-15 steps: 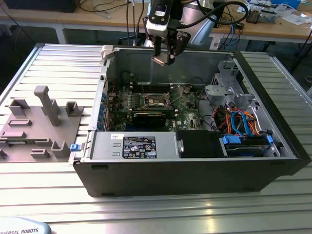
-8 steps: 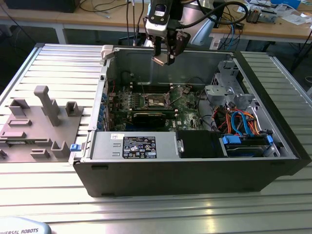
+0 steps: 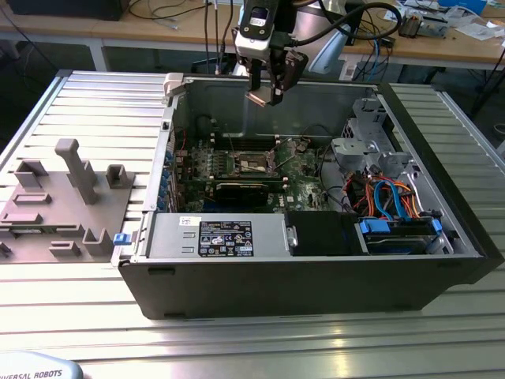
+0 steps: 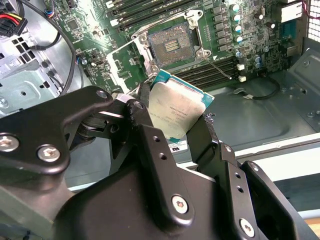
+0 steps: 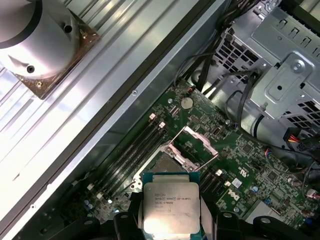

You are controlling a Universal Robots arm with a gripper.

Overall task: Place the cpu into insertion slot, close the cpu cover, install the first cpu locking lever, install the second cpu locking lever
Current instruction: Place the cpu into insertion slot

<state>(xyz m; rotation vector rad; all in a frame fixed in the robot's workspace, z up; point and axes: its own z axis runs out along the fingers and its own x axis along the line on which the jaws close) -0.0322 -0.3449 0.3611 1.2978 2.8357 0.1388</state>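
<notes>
We see the black two-fingered gripper (image 3: 266, 95) hanging over the far side of the open dark-grey metal computer case (image 3: 276, 288), its jaws pinching the cpu (image 4: 175, 107), a small flat square chip with a silver-grey metal top and teal rim, by two opposite edges. The chip is held in the air, clear of the green motherboard (image 4: 85, 35). Below it, the insertion slot (image 4: 172, 44), a square socket with a dark centre and shiny metal rim, lies bare, and the cpu cover (image 4: 126, 61), a thin silvery metal frame plate, stands swung open just beside it.
</notes>
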